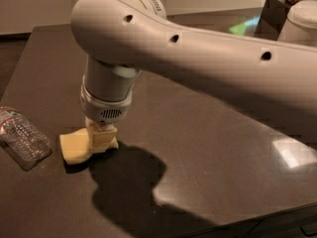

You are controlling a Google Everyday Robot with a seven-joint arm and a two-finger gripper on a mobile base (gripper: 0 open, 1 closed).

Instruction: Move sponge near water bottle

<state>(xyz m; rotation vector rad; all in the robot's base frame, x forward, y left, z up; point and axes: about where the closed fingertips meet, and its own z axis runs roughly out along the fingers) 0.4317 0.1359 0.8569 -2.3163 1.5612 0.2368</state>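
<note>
Dark desk (213, 152), glossy, with a bright light patch on its right side. Front edge runs along the bottom right of the camera view. A big black shadow (129, 182) of the arm lies on the desk, front and centre-left.

Water bottle (22, 139) at the far left edge, lying on its side on the desk, clear and ribbed, with a bit of red at its upper end. Partly cut off by the frame.

Sponge (73, 148) lies just right of the bottle, near it but not touching, with a strip of bare desk between them. Pale yellow, flat on the desk.

Gripper (101, 142) points down at a slant over the right part of the sponge, low at the desk surface. Its pale yellow blocky fingers (105, 134) are partly open and opening at the sponge's right end. The left part of the sponge sticks out free toward the bottle.

Above the fingers sits the round grey wrist (106, 100), with a vent grille on its lower ring. The thick off-white arm (198, 53) comes in from the right edge and bends down at upper left, covering most of the middle of the view.

Far back right: a dark box (270, 14) and a white rounded container (302, 21) at the top right corner. A greenish glint shows on the desk just left of the box.
</note>
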